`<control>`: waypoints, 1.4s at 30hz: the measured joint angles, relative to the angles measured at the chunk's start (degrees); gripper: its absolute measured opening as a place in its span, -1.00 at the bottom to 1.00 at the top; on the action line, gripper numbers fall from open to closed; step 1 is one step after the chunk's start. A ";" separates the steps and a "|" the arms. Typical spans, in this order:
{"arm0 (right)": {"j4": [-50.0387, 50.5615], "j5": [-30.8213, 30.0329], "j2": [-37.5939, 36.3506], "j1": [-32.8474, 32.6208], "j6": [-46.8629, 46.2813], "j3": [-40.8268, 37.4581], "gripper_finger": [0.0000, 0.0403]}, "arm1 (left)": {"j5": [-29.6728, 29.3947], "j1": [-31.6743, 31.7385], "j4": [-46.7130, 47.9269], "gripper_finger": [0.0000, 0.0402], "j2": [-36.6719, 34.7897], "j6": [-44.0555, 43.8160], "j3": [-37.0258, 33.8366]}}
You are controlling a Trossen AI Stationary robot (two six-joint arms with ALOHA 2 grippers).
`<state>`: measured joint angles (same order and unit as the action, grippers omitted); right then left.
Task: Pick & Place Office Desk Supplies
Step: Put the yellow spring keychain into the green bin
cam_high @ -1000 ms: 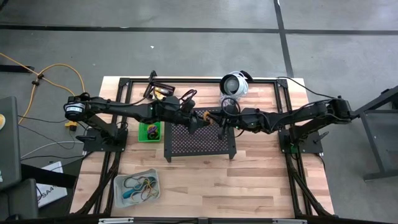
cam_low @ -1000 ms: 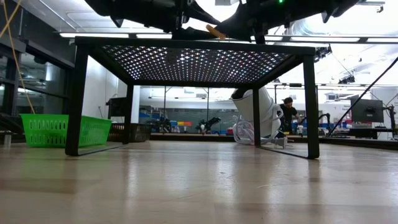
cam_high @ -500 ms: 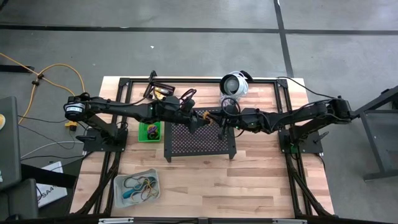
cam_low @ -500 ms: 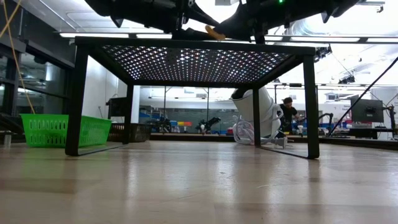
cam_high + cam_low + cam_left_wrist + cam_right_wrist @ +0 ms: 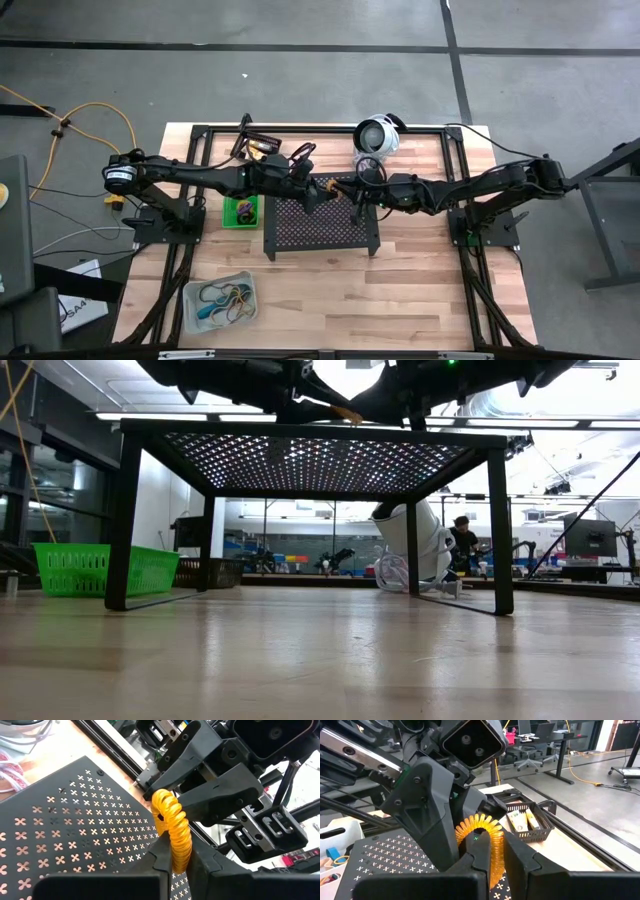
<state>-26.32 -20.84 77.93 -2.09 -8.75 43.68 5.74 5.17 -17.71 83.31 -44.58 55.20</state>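
Left wrist view: we see left tool (image 5: 175, 865) and right tool (image 5: 487, 862) both clamped on one orange coil loop (image 5: 172, 832) (above the perforated stand (image 5: 75, 830)).

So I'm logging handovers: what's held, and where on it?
An orange coiled loop, pinched at opposite ends by left gripper and right gripper.

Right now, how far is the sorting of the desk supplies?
Done: bands lie in the clear bin, and small items in the green bin. In hand: the left gripper and right gripper both have fingers closed on one orange coil above the black stand, seemingly a handover. Left: binning that coil.
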 joint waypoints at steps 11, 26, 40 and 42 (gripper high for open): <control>-0.01 0.37 0.00 0.00 -0.01 0.00 -0.84 | 0.02 0.00 0.19 -0.88 -0.02 0.00 0.02; 0.12 0.10 -0.02 -0.02 -0.63 0.00 -0.42 | 2.45 0.07 1.23 -0.88 -0.10 0.33 0.04; 3.52 0.42 -0.02 -0.04 -1.66 -0.02 -0.37 | 3.18 3.78 14.47 -0.88 -7.48 3.12 0.04; 3.51 1.45 -0.02 -0.04 -1.69 -0.02 -0.37 | 2.18 3.87 17.96 -0.88 -10.26 4.26 0.05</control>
<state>-22.81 -19.39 77.91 -2.13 -10.45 43.66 7.92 9.04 0.25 73.05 -40.32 55.25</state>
